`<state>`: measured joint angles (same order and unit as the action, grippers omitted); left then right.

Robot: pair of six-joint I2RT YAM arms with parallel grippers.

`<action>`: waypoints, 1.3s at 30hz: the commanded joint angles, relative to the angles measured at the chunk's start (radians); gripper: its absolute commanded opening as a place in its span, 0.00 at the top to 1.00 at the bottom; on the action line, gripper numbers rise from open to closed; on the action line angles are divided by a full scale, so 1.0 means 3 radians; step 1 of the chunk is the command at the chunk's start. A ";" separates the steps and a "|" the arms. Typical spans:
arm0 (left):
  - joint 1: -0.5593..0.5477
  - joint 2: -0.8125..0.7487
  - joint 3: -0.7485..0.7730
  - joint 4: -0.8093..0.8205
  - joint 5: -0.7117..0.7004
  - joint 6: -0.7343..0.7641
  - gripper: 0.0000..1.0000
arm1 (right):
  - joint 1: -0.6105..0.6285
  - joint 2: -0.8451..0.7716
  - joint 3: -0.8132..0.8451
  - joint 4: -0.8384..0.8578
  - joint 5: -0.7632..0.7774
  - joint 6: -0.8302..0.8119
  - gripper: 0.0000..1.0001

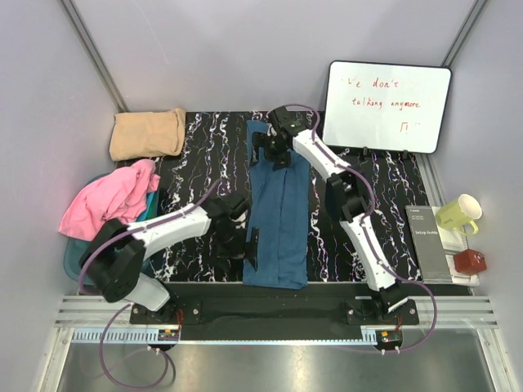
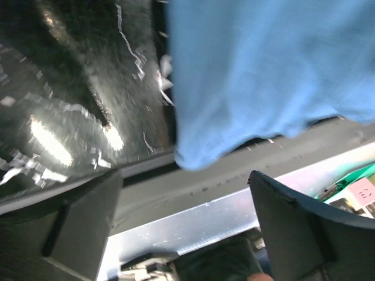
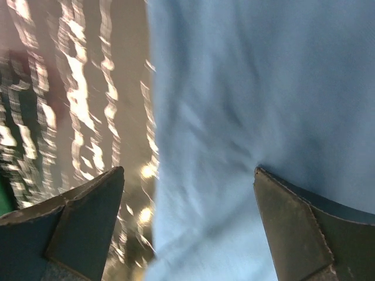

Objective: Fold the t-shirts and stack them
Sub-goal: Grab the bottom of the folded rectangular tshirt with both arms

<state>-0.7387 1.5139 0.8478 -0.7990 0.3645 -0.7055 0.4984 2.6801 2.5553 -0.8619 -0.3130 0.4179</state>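
A dark teal-blue t-shirt [image 1: 278, 220] lies as a long folded strip down the middle of the black marbled table [image 1: 204, 155]. My left gripper [image 1: 248, 243] hovers at the strip's near left edge. In its wrist view the left gripper [image 2: 184, 216] stands open and empty, with the shirt's corner [image 2: 263, 70] just beyond the fingertips. My right gripper [image 1: 274, 157] sits over the strip's far end. There the right gripper [image 3: 187, 216] is open, with blue cloth [image 3: 246, 88] spread beneath it and nothing pinched. A folded tan t-shirt [image 1: 147, 133] rests at the back left.
A crumpled pink t-shirt [image 1: 110, 200] spills from a teal bin [image 1: 78, 253] at the left. A whiteboard [image 1: 386, 106] leans at the back right. On the right edge are a yellow-green mug [image 1: 459, 214], a grey booklet [image 1: 429, 241] and a small red object [image 1: 470, 261].
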 commanded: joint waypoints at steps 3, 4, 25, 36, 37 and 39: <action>-0.0012 -0.0633 0.0436 -0.0195 -0.0417 0.0138 0.01 | 0.0006 -0.1461 -0.0892 0.0015 0.0659 -0.0401 0.00; -0.0017 -0.0649 0.0426 -0.0154 -0.0438 0.0153 0.01 | 0.0006 -0.1807 -0.1071 0.0025 0.0756 -0.0406 0.00; 0.0177 -0.0634 -0.0821 0.1487 0.0298 -0.0517 0.01 | -0.0235 -0.4930 -0.6286 0.1062 -0.0117 0.1317 0.14; 0.0172 -0.0439 -0.0970 0.1799 0.0457 -0.0782 0.07 | -0.0214 -0.5109 -0.7229 0.1722 -0.0725 0.1894 0.33; 0.0177 -0.0459 -0.1000 0.1784 0.0457 -0.0808 0.07 | -0.0194 -0.5119 -0.7315 0.1788 -0.0741 0.1930 0.32; 0.0172 -0.0495 -0.1046 0.1753 0.0442 -0.0859 0.08 | -0.0153 -0.5180 -0.7403 0.1886 -0.0777 0.2052 0.32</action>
<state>-0.6880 1.3705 0.5713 -0.2951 0.4911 -0.9226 0.4309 1.1534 0.3862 -0.3920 -0.5034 0.9497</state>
